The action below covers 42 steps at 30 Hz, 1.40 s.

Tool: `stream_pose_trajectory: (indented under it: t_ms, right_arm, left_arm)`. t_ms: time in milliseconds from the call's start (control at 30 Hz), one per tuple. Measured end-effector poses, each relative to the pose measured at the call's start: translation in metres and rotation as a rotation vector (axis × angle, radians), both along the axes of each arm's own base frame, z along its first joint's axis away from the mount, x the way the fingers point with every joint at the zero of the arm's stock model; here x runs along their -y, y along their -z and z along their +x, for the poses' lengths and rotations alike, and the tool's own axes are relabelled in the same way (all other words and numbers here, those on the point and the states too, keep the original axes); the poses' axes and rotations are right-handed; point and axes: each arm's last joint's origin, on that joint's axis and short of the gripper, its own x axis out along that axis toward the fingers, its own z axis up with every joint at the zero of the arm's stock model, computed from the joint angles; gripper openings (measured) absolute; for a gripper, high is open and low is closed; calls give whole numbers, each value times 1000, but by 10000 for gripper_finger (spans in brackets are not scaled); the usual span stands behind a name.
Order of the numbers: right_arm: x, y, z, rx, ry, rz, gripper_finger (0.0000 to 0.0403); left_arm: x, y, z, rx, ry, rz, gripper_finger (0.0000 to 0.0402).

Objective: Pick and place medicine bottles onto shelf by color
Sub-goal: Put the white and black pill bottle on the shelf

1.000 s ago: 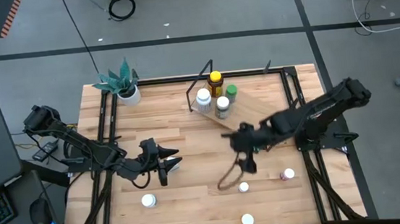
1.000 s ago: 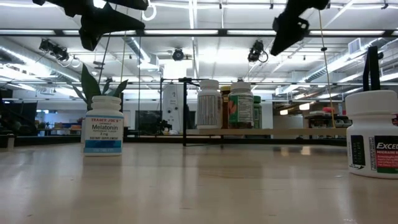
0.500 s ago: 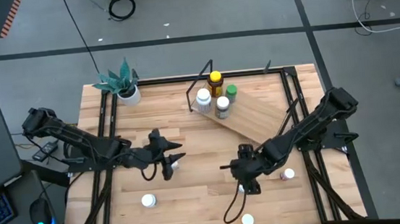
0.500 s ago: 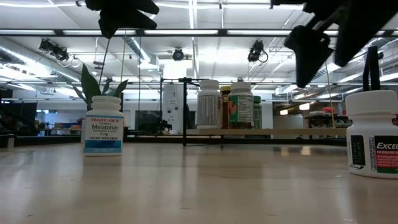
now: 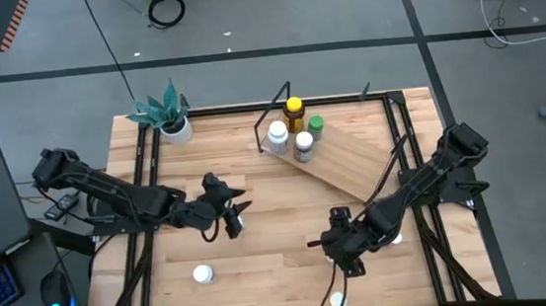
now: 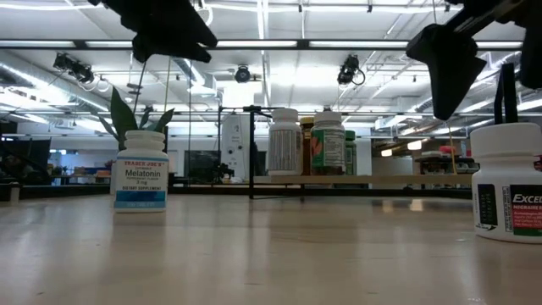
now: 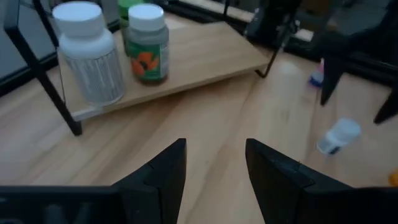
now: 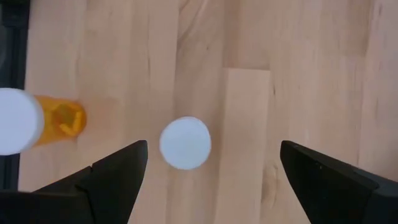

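The shelf (image 5: 348,164), a tilted light-wood board in a black wire frame, carries several medicine bottles at its far left end: a white-capped one (image 5: 278,133), an amber one with a yellow cap (image 5: 294,108) and a green-capped one (image 5: 315,124). My right gripper (image 5: 347,257) points down, open, above a white-capped bottle (image 8: 185,142) standing on the table; its fingers stand wide on either side and clear of the bottle. My left gripper (image 5: 234,216) hovers open and empty at mid table, facing the shelf (image 7: 186,56).
A Melatonin bottle (image 6: 140,169) stands near the front left and an Excedrin bottle (image 6: 508,195) near the front edge. An orange bottle with a white cap (image 8: 37,121) stands beside the right gripper. A pinkish bottle (image 5: 392,238) stands to the right. A potted plant (image 5: 165,113) occupies the far left corner.
My right gripper has swung from beside the shelf toward the table's near edge and come down, staying open, until it stands over the white-capped bottle. My left gripper has drifted a little toward the far edge and turned toward the shelf.
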Motion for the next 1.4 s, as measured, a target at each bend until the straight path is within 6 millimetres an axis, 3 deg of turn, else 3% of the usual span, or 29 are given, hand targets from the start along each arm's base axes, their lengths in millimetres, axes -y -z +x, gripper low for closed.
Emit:
stream_pose_trajectory:
  t_ms: [200, 600, 867, 1400]
  right_arm:
    - [-6, 5, 0, -3, -3, 3, 375]
    - [-10, 18, 7, -11, -3, -7, 370]
    - [-12, 31, 9, -65, -7, -8, 347]
    - [-12, 34, 10, -67, 8, -25, 270]
  left_arm:
    - [4, 9, 20, 25, 31, 79, 172]
    - [2, 7, 24, 58, 18, 78, 172]
    - [3, 6, 24, 64, 21, 75, 172]
    - [3, 6, 24, 73, 24, 69, 172]
